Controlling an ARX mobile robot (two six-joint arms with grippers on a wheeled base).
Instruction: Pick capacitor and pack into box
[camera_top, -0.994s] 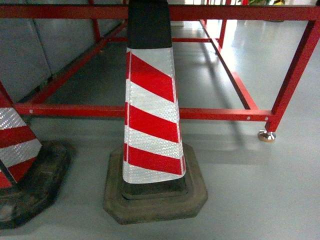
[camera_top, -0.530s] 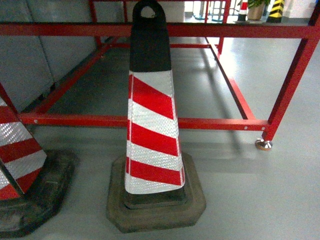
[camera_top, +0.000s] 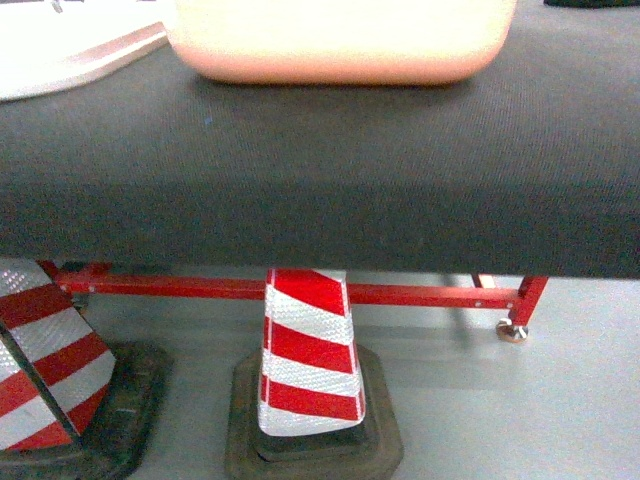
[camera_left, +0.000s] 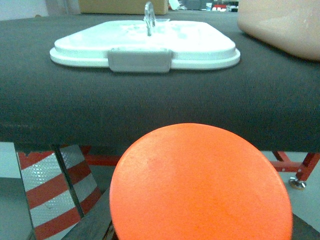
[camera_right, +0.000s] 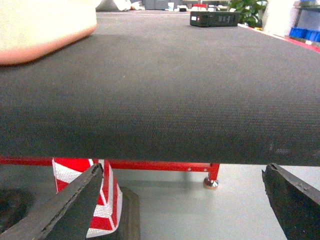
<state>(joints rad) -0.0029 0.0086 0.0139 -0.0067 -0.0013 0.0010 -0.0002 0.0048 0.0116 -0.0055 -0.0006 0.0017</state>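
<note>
Two dark fingers of the right gripper (camera_right: 185, 205) stand wide apart at the bottom corners of the right wrist view, with nothing between them but the table's front edge and the floor beyond. On the left, the capacitor (camera_left: 200, 185) fills the lower wrist view as a big orange dome, pressed close to the lens (so close that the left gripper's own fingers are hidden, and I cannot tell how they stand, though the piece seems to be carried there). Both arms hang low, just in front of the dark table (camera_top: 330, 170). On its top lies the white lid (camera_left: 145, 42), set aside with its grey latch facing forward, beside the box (camera_top: 340, 40), which presumably waits open for the capacitor. Below stands a striped cone (camera_top: 310, 365).
</note>
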